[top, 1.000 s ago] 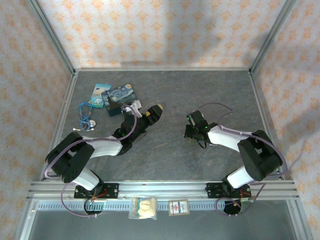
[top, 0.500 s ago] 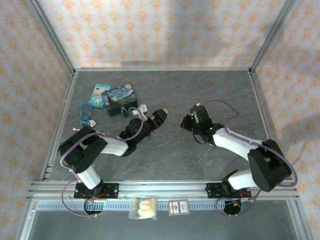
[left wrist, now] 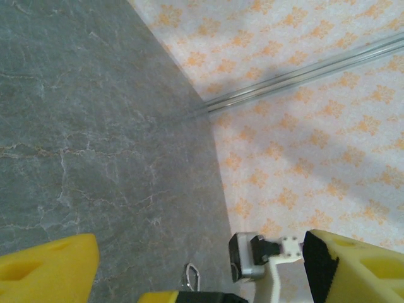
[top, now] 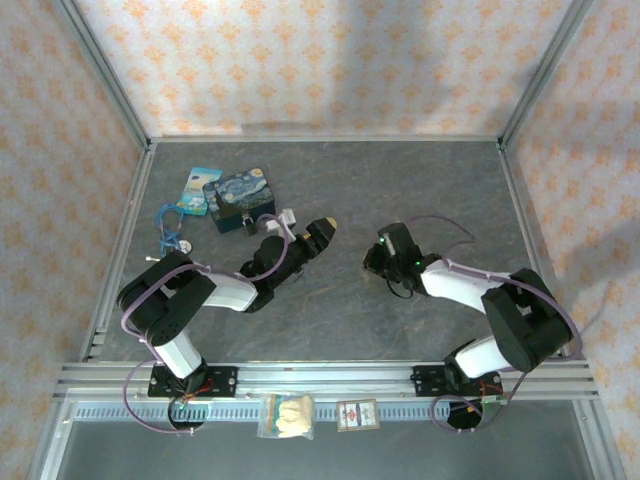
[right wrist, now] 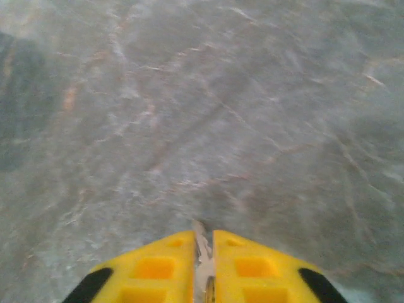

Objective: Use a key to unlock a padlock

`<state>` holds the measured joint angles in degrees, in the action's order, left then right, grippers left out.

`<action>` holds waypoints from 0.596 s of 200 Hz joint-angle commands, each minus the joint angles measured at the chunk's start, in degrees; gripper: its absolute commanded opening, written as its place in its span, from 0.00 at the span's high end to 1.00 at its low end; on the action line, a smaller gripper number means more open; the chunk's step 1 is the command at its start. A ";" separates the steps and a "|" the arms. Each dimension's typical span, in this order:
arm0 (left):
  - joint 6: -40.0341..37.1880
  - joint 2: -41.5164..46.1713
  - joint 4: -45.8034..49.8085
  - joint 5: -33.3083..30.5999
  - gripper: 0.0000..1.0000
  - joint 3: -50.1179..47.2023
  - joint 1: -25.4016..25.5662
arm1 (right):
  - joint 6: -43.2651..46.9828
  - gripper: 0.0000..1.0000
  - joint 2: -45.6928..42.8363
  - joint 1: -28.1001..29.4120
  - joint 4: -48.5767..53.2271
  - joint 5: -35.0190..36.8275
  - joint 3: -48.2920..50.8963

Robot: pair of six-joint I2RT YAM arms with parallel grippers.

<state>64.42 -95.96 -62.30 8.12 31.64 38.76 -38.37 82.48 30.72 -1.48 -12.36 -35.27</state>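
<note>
Right gripper, near and right of centre, sits low over the table. Its fingers pinch the key, with the blade poking out ahead. Slightly farther and to the left, the left gripper stands spread wide. Part of the right arm shows between its fingers, touching neither.

Nothing you can really read here: the little packet on the front rail has print, way too tiny.
</note>
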 commanded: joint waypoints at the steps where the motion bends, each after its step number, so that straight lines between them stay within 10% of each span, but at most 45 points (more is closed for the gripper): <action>1: -2.15 1.86 1.56 -1.18 0.17 1.41 -1.09 | 2.35 0.70 -1.23 0.39 5.75 7.43 -1.04; 27: -2.73 2.64 1.98 -1.95 0.17 1.31 -1.94 | 5.61 0.56 -3.29 0.50 8.74 11.83 -1.65; 119: -4.04 3.69 3.77 -2.84 0.17 1.41 -2.73 | 4.30 0.54 -1.38 5.06 8.86 6.91 -0.33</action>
<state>61.45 -94.08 -59.35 6.59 32.21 36.69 -32.99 81.38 34.33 6.04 -5.96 -35.68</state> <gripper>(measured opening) 0.830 0.455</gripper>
